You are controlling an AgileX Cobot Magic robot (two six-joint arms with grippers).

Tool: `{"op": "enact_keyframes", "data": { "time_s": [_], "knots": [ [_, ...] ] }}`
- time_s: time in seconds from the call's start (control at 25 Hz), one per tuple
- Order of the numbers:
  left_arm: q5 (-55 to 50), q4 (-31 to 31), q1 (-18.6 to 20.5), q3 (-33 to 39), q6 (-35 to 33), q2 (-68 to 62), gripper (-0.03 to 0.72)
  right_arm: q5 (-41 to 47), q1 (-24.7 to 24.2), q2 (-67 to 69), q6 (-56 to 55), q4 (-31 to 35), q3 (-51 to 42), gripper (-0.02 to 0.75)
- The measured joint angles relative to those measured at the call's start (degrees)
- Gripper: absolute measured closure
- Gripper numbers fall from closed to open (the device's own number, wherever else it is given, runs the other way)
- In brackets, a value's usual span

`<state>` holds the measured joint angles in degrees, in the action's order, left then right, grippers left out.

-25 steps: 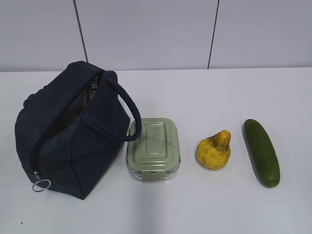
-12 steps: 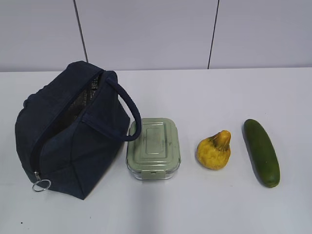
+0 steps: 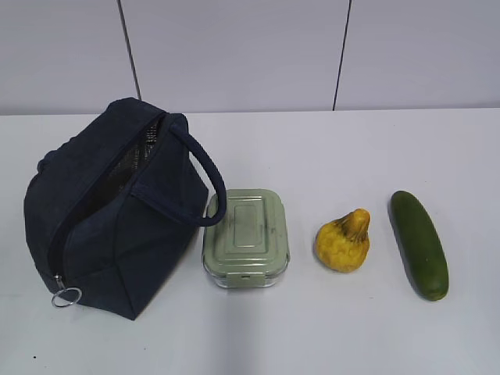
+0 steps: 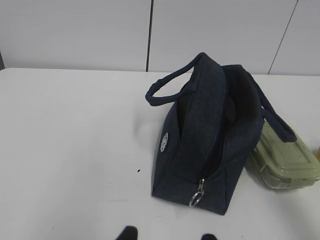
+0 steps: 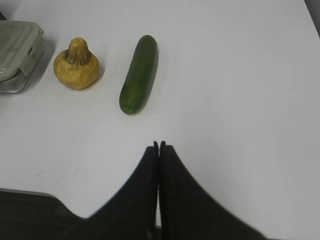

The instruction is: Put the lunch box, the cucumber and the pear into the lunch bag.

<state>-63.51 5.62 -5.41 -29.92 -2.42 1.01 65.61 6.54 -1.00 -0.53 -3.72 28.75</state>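
The navy lunch bag (image 3: 109, 219) stands at the left with its zipper partly open, silvery lining showing, and the silver ring pull (image 3: 67, 297) at its near end. The sage-lidded lunch box (image 3: 246, 238) sits right beside it, then the yellow pear (image 3: 344, 241) and the dark-green cucumber (image 3: 419, 244). Neither gripper shows in the exterior view. My left gripper (image 4: 167, 236) is open, just short of the bag (image 4: 210, 135) and its ring pull (image 4: 195, 198). My right gripper (image 5: 159, 146) is shut and empty, short of the cucumber (image 5: 139, 73) and pear (image 5: 76, 64).
The white table (image 3: 351, 156) carries the row of things. A grey panelled wall (image 3: 234, 55) stands behind it. The lunch box also shows at the edge of both wrist views (image 4: 285, 160) (image 5: 17, 50). A dark edge (image 5: 30, 215) shows at the right wrist view's lower left.
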Motion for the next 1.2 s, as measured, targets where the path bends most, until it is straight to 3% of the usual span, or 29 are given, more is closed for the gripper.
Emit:
{"op": "enact_keyframes", "data": {
  "time_s": [1.2],
  "knots": [
    [0.0, 0.0, 0.0, 0.0, 0.0, 0.0, 0.442, 0.0, 0.0, 0.0, 0.0, 0.0, 0.0, 0.732]
  ]
}}
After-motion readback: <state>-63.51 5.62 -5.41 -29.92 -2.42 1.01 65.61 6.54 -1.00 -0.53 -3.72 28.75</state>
